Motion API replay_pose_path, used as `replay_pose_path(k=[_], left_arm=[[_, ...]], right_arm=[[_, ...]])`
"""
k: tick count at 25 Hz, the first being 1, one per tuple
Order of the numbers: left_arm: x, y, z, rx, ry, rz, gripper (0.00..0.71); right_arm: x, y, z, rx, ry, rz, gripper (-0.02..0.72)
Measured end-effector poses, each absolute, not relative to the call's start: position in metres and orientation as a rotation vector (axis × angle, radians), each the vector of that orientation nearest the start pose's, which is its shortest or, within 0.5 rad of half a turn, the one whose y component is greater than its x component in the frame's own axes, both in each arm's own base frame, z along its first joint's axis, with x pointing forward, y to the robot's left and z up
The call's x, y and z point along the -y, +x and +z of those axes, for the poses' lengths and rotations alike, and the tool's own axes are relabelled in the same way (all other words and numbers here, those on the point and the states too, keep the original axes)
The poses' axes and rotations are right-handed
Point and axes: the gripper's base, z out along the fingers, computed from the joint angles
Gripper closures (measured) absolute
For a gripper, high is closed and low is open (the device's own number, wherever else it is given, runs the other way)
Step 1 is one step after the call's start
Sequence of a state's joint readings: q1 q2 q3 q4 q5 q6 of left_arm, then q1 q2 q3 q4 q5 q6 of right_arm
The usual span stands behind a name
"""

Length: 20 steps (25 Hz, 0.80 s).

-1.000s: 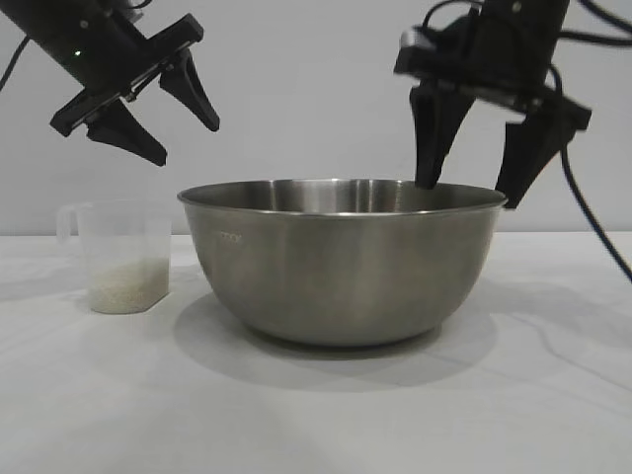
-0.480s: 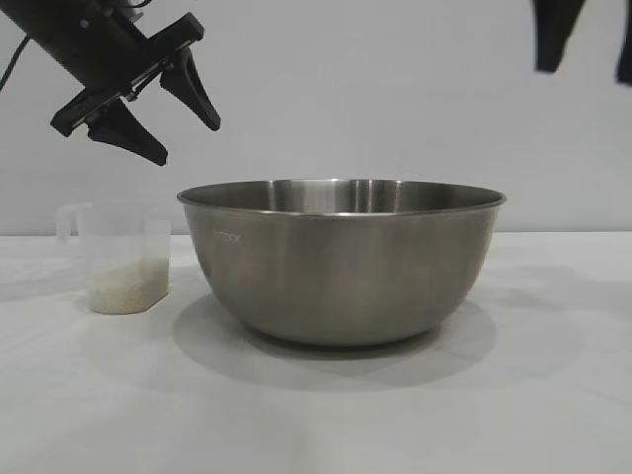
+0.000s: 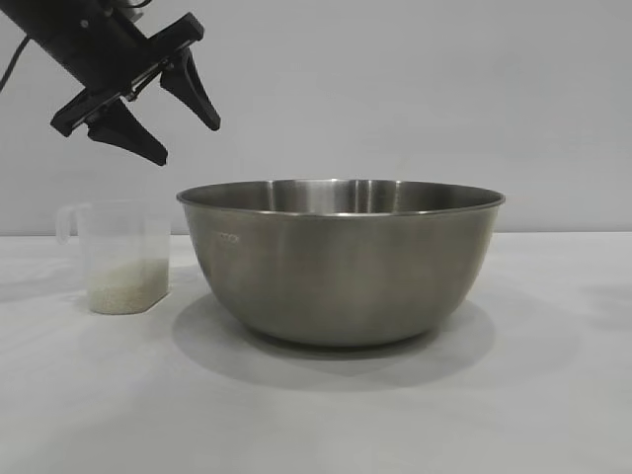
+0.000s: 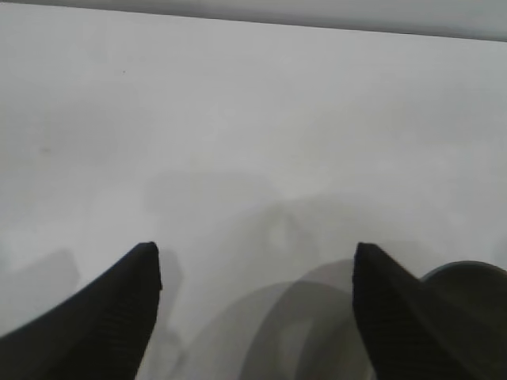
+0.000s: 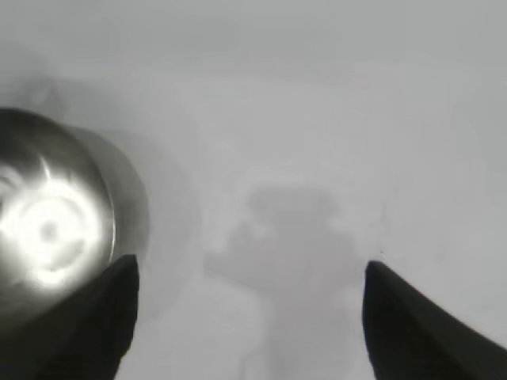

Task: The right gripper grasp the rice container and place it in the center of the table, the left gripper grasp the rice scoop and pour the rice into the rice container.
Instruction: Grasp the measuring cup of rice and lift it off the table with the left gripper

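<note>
The rice container [image 3: 341, 267], a big steel bowl, stands at the middle of the white table [image 3: 316, 415]; it also shows in the right wrist view as a shiny round bowl [image 5: 47, 229] beside one finger. Left of it stands the rice scoop [image 3: 123, 252], a clear cup with rice [image 3: 126, 286] in its bottom. My left gripper [image 3: 188, 141] hangs open in the air above the scoop and the bowl's left rim, holding nothing [image 4: 255, 249]. The right gripper [image 5: 249, 269] is out of the exterior view; its own view shows it open over bare table.
Bare white tabletop [image 3: 553, 375] lies right of the bowl and in front of it. A plain grey wall [image 3: 395, 89] stands behind the table.
The right gripper, which was at the bowl's right rim a second ago, has risen up and out of the exterior view. The left gripper, bowl and scoop have not moved.
</note>
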<state>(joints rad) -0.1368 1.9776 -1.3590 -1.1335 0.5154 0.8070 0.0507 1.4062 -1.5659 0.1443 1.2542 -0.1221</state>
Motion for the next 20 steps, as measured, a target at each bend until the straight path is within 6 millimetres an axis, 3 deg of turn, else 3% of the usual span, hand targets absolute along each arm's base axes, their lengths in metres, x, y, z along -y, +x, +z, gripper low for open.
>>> replay_pose_path(k=[3, 9, 16, 20], left_arm=[[0.099, 0.424, 0.202, -2.354, 0.075, -0.743, 0.207], [0.099, 0.424, 0.202, -2.354, 0.075, -0.743, 0.207], [0.099, 0.424, 0.202, -2.352, 0.073, -0.740, 0.207], [0.099, 0.424, 0.202, -2.352, 0.076, -0.739, 0.207]], right_arm=[[-0.023, 0.244, 0.434, -2.486, -0.201, 0.135, 0.202], [-0.018, 0.173, 0.423, -2.466, -0.177, 0.121, 0.202], [-0.013, 0.087, 0.378, -2.441, -0.151, 0.125, 0.202], [-0.011, 0.052, 0.339, -2.415, -0.148, 0.124, 0.202]])
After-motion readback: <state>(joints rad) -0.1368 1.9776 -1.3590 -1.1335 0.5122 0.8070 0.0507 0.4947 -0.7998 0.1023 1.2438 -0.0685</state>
